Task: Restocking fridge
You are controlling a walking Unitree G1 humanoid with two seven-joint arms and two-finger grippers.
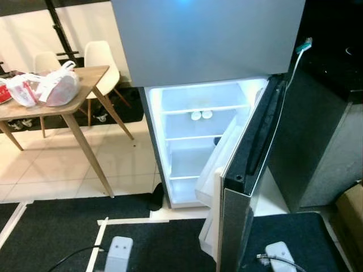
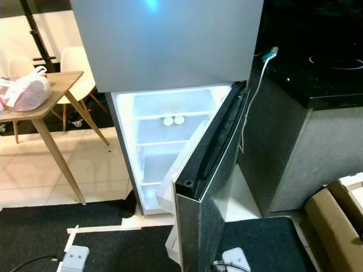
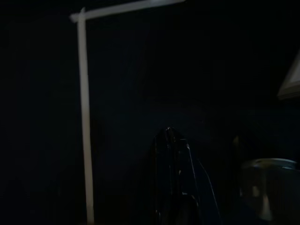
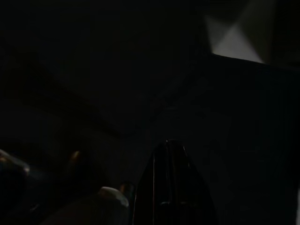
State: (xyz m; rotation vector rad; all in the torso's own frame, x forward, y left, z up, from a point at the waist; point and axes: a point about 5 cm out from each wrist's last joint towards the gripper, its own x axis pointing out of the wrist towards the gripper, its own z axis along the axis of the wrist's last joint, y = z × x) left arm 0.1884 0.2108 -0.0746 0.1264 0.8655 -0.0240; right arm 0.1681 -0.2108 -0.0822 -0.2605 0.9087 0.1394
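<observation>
1. wooden table (image 1: 85,85) at ten o'clock carries a white and red plastic bag (image 1: 48,86); white chairs (image 1: 105,56) stand behind it.
2. left gripper (image 3: 172,140) hangs over the dark mat (image 1: 57,226), fingers pressed together.
3. fridge (image 1: 204,141) at twelve o'clock, lower door (image 1: 249,164) swung open; two white tubs (image 1: 201,115) sit on a shelf.
4. right gripper (image 4: 168,150) hangs in shade, fingers pressed together.

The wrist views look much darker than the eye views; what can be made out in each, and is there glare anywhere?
Left eye view: the lit fridge interior is overexposed, washing out the shelves. Right eye view: a bluish glare spot on the freezer door. Left wrist view: nearly black, showing pale tape lines and the left gripper. Right wrist view: nearly black, with the right gripper faint.
</observation>
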